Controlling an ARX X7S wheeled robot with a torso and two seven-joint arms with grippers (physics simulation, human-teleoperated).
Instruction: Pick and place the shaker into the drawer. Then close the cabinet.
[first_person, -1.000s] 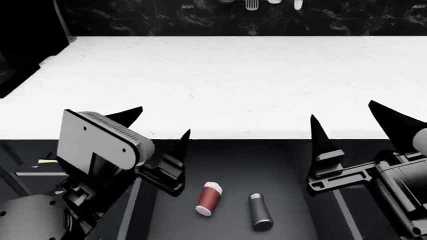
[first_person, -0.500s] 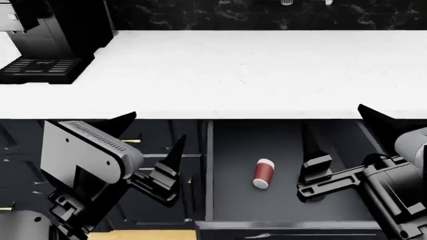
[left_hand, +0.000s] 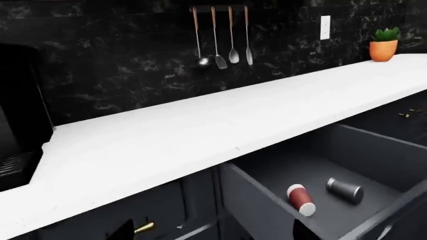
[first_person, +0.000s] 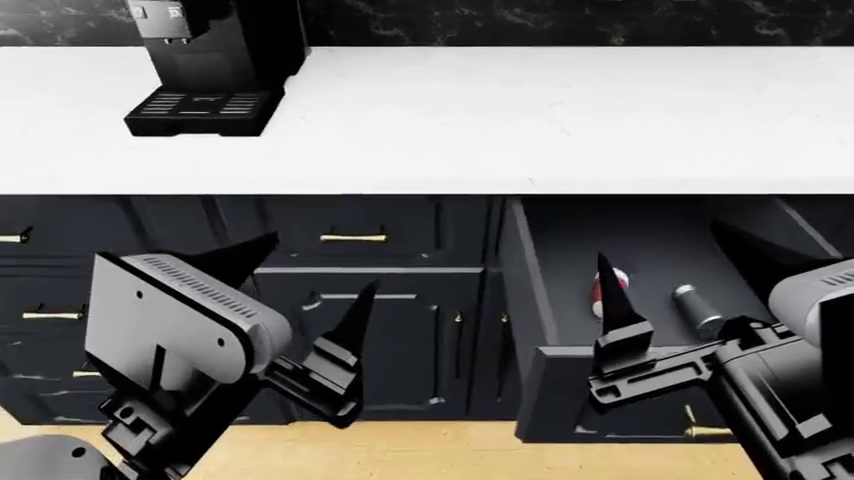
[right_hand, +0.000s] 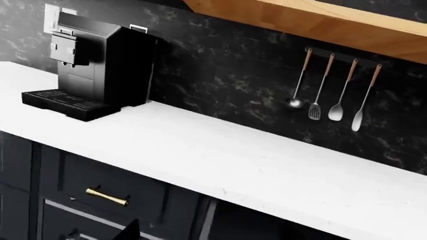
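Observation:
The silver shaker (first_person: 697, 308) lies on its side inside the open navy drawer (first_person: 531, 300), beside a red bottle (first_person: 594, 296) with a white cap. The left wrist view shows the shaker (left_hand: 345, 190) and the red bottle (left_hand: 301, 199) on the floor of the drawer (left_hand: 257, 200). My left gripper (first_person: 304, 290) hangs open and empty in front of the navy cabinet (first_person: 360, 300), left of the drawer. My right gripper (first_person: 681, 272) stands open and empty in front of the drawer, one finger covering part of the red bottle.
A white countertop (first_person: 507, 120) runs above the cabinet fronts with brass handles (first_person: 352, 237). A black coffee machine (first_person: 214, 60) stands at its back left. Utensils (left_hand: 220, 37) hang on the dark wall, and a potted plant (left_hand: 383, 44) sits at the far end. Wooden floor (first_person: 441, 450) lies below.
The head view has pulled back and swung left: counter and drawer slid right, cabinet fronts, floor and coffee machine came into sight. Both grippers stay open; the shaker lies in the drawer throughout.

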